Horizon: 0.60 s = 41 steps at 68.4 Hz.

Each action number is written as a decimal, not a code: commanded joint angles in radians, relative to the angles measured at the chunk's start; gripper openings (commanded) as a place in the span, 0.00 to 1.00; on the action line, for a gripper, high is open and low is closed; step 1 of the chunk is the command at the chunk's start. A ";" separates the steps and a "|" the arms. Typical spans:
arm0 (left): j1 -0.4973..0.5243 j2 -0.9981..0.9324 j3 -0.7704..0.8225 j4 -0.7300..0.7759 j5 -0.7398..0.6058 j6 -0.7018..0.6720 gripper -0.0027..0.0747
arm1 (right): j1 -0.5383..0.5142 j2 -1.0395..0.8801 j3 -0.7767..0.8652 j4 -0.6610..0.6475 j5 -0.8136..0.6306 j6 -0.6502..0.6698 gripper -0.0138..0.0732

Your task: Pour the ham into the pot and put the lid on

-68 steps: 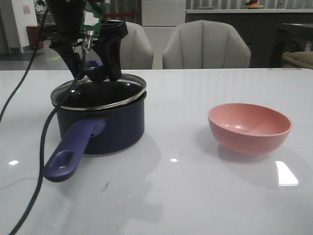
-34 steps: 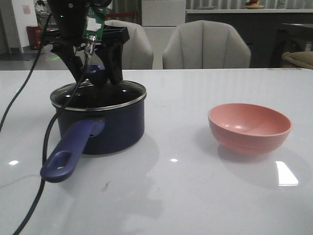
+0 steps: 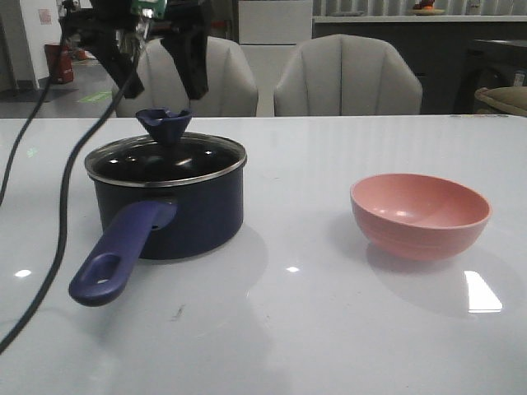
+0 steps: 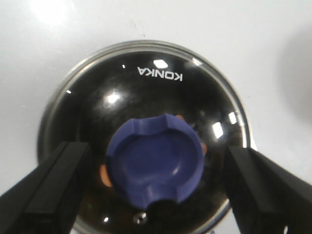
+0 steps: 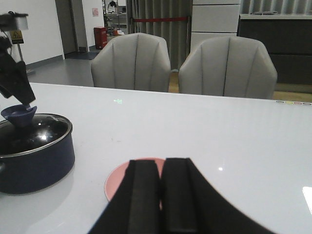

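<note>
The ham (image 4: pixel 103 175) shows only as small orange bits glimpsed through the glass beside the knob, down inside the pot (image 3: pixel 169 210). The lid (image 3: pixel 165 159) sits flat on the pot's rim, its blue knob (image 3: pixel 164 125) upright at the centre and free of any grip. The pot stands on the white table (image 3: pixel 313 329), its long handle (image 3: pixel 119 251) pointing toward the front edge.

My left gripper (image 3: pixel 160 70) hangs directly above the knob, jaws spread wide; in the wrist view the two dark fingers (image 4: pixel 46 187) stand well out to either side of the knob, touching nothing and holding nothing. My right gripper (image 5: pixel 161 195) is low over the table, well away from the pot, its two fingers pressed together with nothing between them. The pink bowl (image 3: pixel 420 216) sits off to that side, upright; I can see no ham on the part of its inside that shows.

As I judge it, both parts of the job look complete: ham in, lid on. What remains is only to draw my arms clear.
</note>
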 commanded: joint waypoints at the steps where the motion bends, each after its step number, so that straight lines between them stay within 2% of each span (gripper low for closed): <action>1: 0.005 -0.148 -0.001 -0.015 -0.032 0.034 0.79 | 0.002 0.009 -0.028 0.004 -0.074 -0.012 0.33; 16: 0.005 -0.364 0.168 -0.001 -0.132 0.036 0.79 | 0.002 0.009 -0.028 0.004 -0.074 -0.012 0.33; 41: 0.005 -0.777 0.631 0.005 -0.403 0.036 0.79 | 0.002 0.009 -0.028 0.004 -0.074 -0.012 0.33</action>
